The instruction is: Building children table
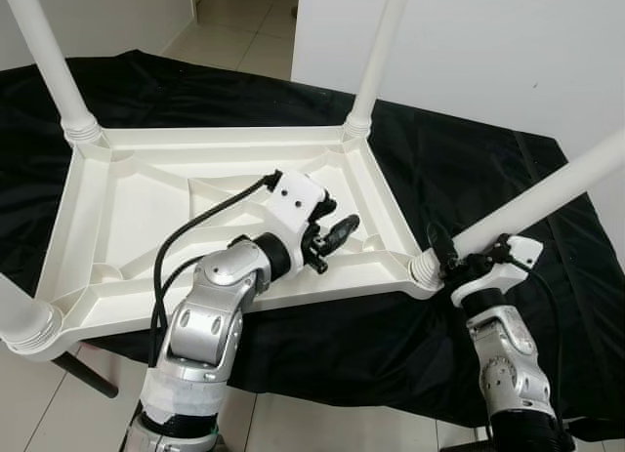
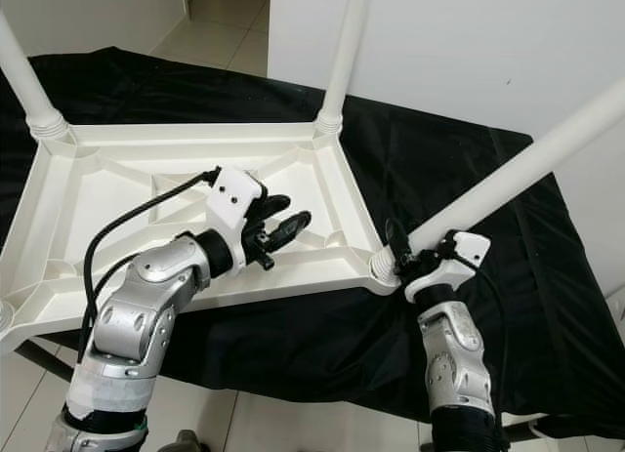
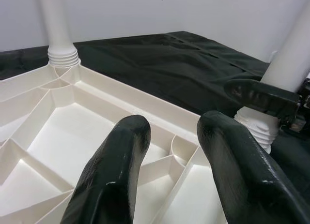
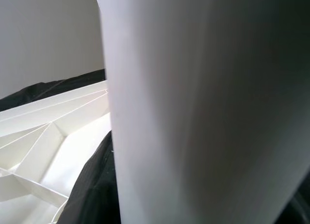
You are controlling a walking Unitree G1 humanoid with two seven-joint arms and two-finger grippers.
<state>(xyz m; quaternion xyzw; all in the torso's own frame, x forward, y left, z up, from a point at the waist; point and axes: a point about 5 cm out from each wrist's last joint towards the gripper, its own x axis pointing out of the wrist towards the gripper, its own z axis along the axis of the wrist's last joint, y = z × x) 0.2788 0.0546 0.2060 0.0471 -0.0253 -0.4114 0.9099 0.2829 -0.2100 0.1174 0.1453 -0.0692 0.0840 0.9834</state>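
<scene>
Across the middle of the frame, on a black cloth [image 1: 469, 159], we see the upturned white tabletop [image 1: 146, 208], its ribbed compartments holding nothing. At lower right our right gripper [image 1: 447, 260] clasps the near-right leg [image 1: 547, 193] at its threaded base. At centre, our left gripper [image 1: 337, 232] hovers above the ribs, fingers parted, grasping nothing.

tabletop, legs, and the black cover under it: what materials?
Tabletop: looks like moulded plastic, off-white, slight sheen; ribbed underside suggests injection moulding. Leg held by the right gripper: same smooth white plastic, ridged threaded base. Black cover: matte woven fabric, judging by folds and creases.
</scene>
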